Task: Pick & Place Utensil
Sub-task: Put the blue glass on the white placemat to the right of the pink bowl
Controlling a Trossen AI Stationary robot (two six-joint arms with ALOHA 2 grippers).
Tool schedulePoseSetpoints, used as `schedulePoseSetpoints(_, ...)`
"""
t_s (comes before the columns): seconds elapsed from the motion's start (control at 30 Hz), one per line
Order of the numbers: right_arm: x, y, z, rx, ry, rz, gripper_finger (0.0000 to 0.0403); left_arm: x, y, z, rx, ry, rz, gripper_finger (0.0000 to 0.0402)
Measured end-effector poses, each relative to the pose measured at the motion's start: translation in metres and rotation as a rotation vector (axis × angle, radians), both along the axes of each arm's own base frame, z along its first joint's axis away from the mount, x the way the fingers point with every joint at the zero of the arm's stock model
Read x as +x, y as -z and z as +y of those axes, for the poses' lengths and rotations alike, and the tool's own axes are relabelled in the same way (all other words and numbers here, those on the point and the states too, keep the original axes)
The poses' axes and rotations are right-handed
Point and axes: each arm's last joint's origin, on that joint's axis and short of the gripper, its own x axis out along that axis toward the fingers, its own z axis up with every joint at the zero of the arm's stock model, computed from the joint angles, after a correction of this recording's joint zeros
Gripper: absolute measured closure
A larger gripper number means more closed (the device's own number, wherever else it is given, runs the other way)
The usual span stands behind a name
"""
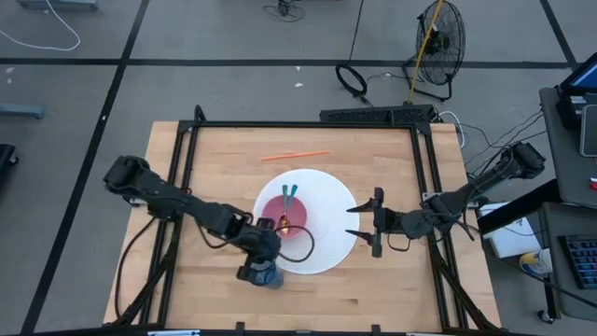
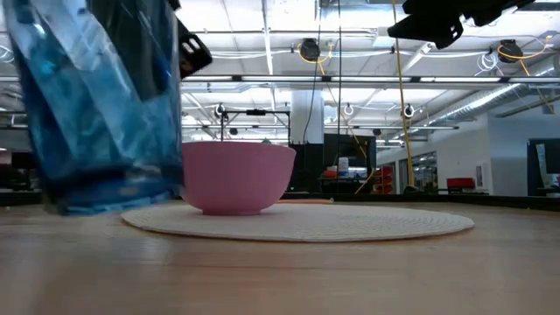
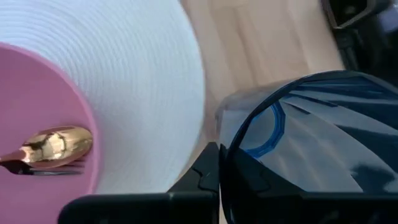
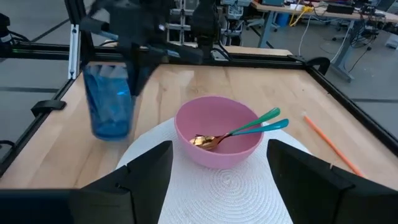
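Left jaws grasping cup, right jaws released

The left jaws (image 1: 264, 273) grip a blue cup (image 4: 111, 104) at lower centre of the desk (image 1: 233, 149); right jaws (image 1: 366, 222) gape beside the mat (image 1: 326, 201). Two utensils (image 4: 239, 130) lie in the pink bowl (image 4: 217, 134).

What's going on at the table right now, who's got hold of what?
The left gripper is closed around the blue cup, which is held in the air just off the edge of the white placemat. The pink bowl sits on the placemat with two green-handled utensils resting in it, gold ends down. The right gripper hovers open over the placemat's right edge, holding nothing. An orange straw lies loose on the table beyond the placemat.
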Motion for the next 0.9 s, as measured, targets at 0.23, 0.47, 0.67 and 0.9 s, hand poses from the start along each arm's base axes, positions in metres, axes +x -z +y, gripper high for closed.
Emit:
schedulePoseSetpoints(0.23, 0.0, 0.001, 0.003, 0.048, -0.068, 0.015, 0.0147, 0.012, 0.014, 0.007, -0.001, -0.027, 0.033, 0.0394)
schedulePoseSetpoints(0.47, -0.001, 0.001, 0.004, 0.046, -0.072, 0.014, 0.0147, 0.022, 0.011, 0.007, -0.024, -0.063, -0.061, 0.0384)
schedulePoseSetpoints(0.67, -0.001, 0.001, 0.004, 0.044, -0.071, 0.013, 0.0147, 0.024, 0.01, 0.01, -0.015, -0.092, -0.087, 0.0389)
schedulePoseSetpoints(0.9, -0.001, 0.001, 0.004, 0.044, -0.069, 0.012, 0.0147, 0.028, 0.009, 0.018, 0.025, -0.158, -0.106, 0.0394)
